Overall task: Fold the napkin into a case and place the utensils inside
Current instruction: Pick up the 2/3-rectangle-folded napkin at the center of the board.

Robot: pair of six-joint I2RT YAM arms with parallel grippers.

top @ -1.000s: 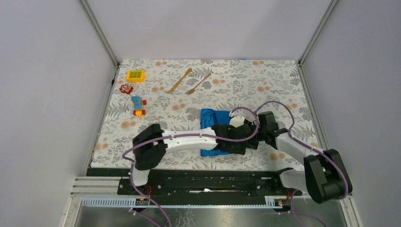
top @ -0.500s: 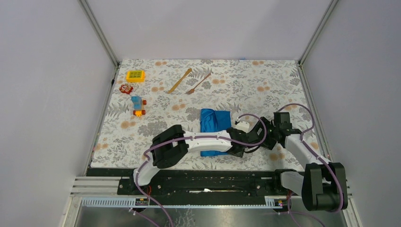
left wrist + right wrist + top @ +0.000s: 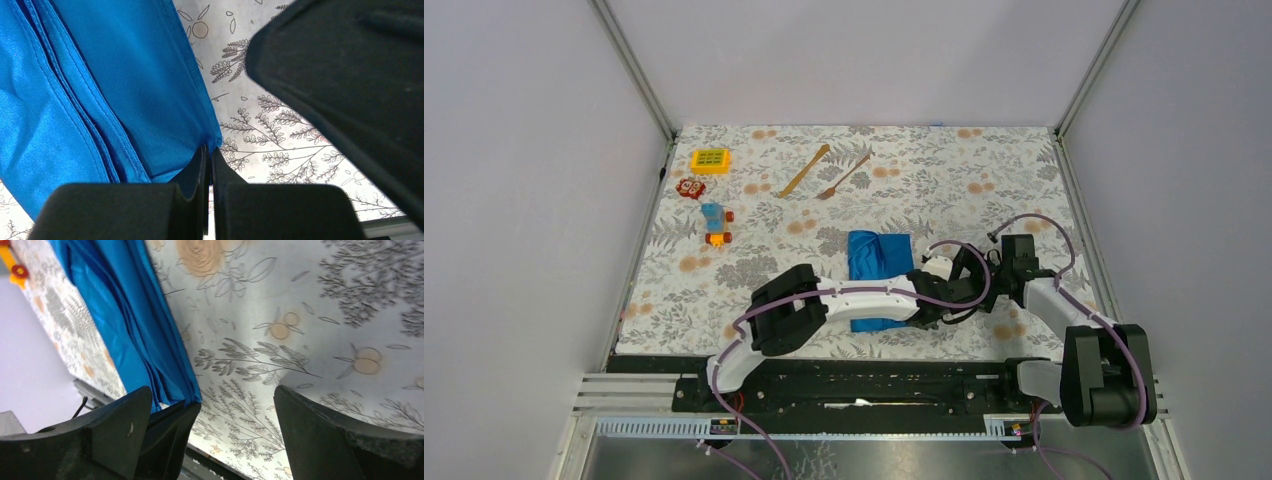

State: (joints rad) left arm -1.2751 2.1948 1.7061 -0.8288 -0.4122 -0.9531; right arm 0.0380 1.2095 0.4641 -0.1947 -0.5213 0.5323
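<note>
Royal-blue napkin (image 3: 879,255) folded into a layered rectangle, flat on the floral-patterned desk (image 3: 984,170), right of centre and close to the near edge, long sides running near to far. Left gripper (image 3: 208,150) clenched on the napkin's near right corner, jaws pressed together with the blue hem nipped between the tips. Stacked fold edges visible along the cloth in the left wrist view. Right gripper (image 3: 210,395) released, jaws spread wide and holding nothing, low over bare desk just beside the napkin's right edge, facing the pinched corner. Tip of the left gripper visible next to one of its fingers in the right wrist view. Wooden knife (image 3: 805,170) and wooden fork (image 3: 844,176) near the middle of the far edge, side by side but not touching, both lying at a slant, well apart from the napkin. Yellow toy (image 3: 711,160) close to the far left corner. Red toy (image 3: 690,187) just nearer along the left edge. Blue-and-orange toy (image 3: 716,223) nearer again, all three separate from the cloth and the utensils.
</note>
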